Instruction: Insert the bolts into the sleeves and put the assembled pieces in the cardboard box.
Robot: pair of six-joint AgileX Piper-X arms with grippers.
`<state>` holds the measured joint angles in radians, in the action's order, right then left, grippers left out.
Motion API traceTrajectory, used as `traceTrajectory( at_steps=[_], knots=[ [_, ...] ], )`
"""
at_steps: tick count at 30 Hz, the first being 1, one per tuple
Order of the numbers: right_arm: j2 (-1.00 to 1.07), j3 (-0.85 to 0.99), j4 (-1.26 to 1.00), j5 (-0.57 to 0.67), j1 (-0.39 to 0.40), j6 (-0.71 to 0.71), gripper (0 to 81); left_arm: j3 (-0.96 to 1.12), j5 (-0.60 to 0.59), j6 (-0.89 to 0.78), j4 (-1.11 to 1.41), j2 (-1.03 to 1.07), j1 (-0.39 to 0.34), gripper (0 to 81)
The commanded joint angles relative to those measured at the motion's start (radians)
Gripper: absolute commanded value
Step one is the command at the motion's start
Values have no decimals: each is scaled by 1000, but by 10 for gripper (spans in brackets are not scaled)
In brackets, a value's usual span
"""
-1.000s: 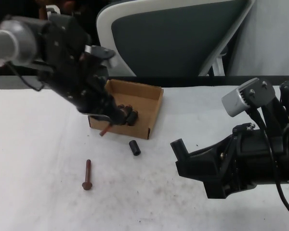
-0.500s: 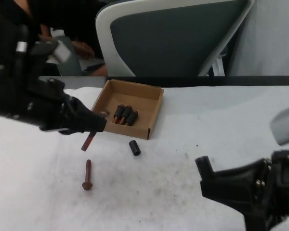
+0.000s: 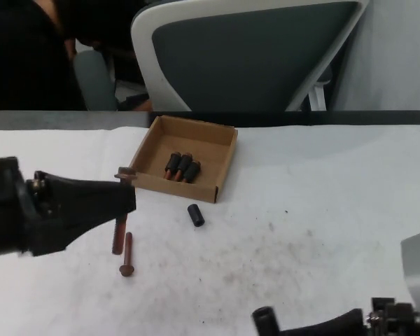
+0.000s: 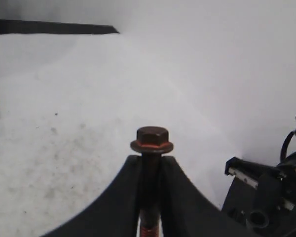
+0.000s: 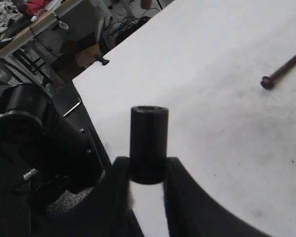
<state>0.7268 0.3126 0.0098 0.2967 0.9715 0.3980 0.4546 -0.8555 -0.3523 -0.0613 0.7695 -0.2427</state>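
My left gripper [image 4: 150, 170] is shut on a reddish-brown bolt [image 4: 151, 140], whose hexagonal head sticks out past the fingers. In the high view that bolt [image 3: 119, 217] hangs at the left above the table, just in front of the cardboard box [image 3: 175, 186]. My right gripper [image 5: 148, 170] is shut on a black sleeve [image 5: 149, 140], open end outward, low at the near right [image 3: 266, 318]. Three assembled pieces [image 3: 181, 166] lie in the box. A loose bolt [image 3: 128, 253] and a loose black sleeve [image 3: 196, 215] lie on the white table.
A chair [image 3: 245, 56] stands behind the table's far edge. The white cloth [image 3: 322, 189] spreads out right of the box. The right wrist view looks past the table's edge to the left arm [image 5: 34, 143], with the loose bolt [image 5: 281, 71] farther off.
The left arm has pulled back from the box toward the near left, carrying the bolt. The right arm has dropped toward the near right edge of the high view.
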Motion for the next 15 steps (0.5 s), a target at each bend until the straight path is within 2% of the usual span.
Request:
traceTrajectory(
  at_steps=[1, 3, 7, 15],
  knots=[
    [45, 3, -73, -34, 50, 11, 2, -46, -32, -123, 172, -31, 0, 8],
    [98, 3, -124, -34, 71, 30, 2, -71, -36, -222, 274, -31, -11, 8],
    [216, 9, -255, -29, 75, 30, 2, -92, -37, -317, 387, -31, -54, 8],
    [369, 54, -367, -30, 69, 13, 2, -91, -37, -333, 403, -31, -166, 8]
  ],
)
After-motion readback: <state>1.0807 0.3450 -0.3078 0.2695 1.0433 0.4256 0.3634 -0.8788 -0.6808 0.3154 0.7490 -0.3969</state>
